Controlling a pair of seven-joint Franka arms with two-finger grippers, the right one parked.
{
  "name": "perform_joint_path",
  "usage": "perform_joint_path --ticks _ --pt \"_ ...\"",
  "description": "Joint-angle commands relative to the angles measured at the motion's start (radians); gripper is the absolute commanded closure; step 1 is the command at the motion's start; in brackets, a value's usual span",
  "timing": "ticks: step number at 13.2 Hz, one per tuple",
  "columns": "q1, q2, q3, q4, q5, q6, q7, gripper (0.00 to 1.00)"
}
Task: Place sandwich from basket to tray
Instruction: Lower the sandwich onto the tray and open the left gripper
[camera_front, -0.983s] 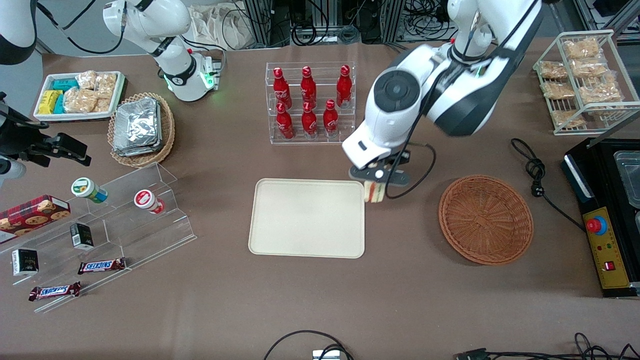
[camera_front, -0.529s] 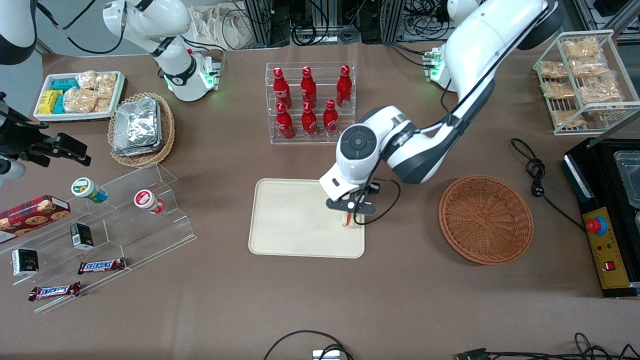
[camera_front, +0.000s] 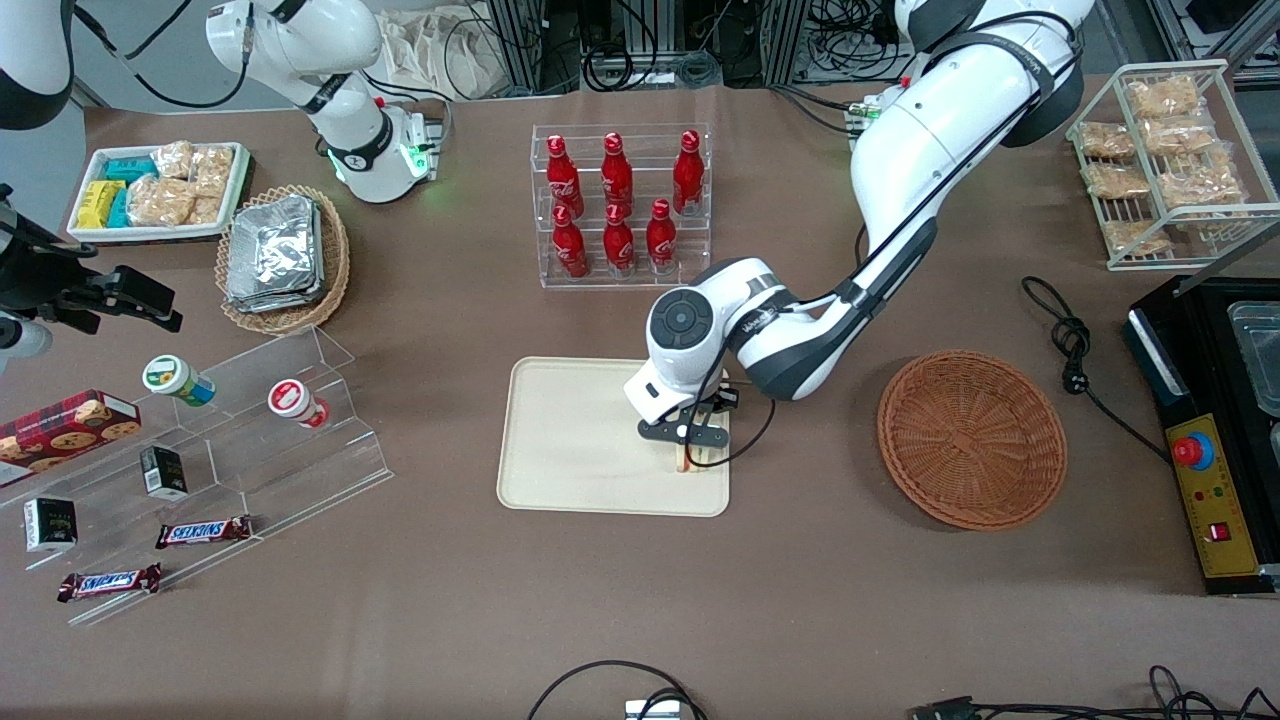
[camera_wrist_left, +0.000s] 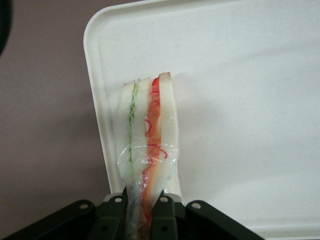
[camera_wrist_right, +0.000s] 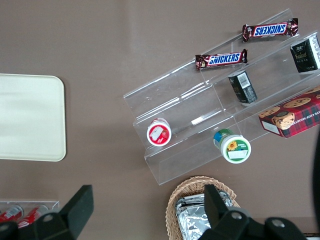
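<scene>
My left gripper (camera_front: 690, 452) is shut on the sandwich (camera_front: 689, 463), a wedge of white bread in clear wrap with red-orange and green filling. It holds the wedge low over the cream tray (camera_front: 590, 440), near the tray's edge closest to the basket. In the left wrist view both black fingers (camera_wrist_left: 116, 215) pinch the wrapped end of the sandwich (camera_wrist_left: 147, 125) at the gripper (camera_wrist_left: 141, 210), and the wedge points out over the tray (camera_wrist_left: 240, 100) beside its rim. I cannot tell whether the tip touches the tray. The reddish-brown wicker basket (camera_front: 972, 438) stands empty beside the tray, toward the working arm's end.
A clear rack of red bottles (camera_front: 620, 205) stands farther from the front camera than the tray. A black cable (camera_front: 1075, 350) lies beside the basket. A clear stepped shelf with snacks (camera_front: 250, 440) and a tan basket of foil packets (camera_front: 285, 255) lie toward the parked arm's end.
The gripper has carried the sandwich from beside the tray's edge to over the tray, nearer to the front camera and lower. Its grip on the sandwich has stayed shut.
</scene>
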Motion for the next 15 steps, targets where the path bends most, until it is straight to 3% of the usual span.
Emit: perform_joint_path --ticks 1,2,8,12,15 --pt "-0.048 0.021 0.049 0.035 0.025 0.043 -0.017 0.54" --pt "-0.048 0.021 0.049 0.035 0.024 0.054 -0.028 0.01" --pt "-0.025 -0.131 0.043 0.024 -0.01 -0.027 -0.2 0.0" --pt "0.121 -0.373 0.034 -0.043 -0.261 -0.117 -0.048 0.0" --pt "0.296 -0.568 0.034 -0.152 -0.367 -0.189 0.157 0.0"
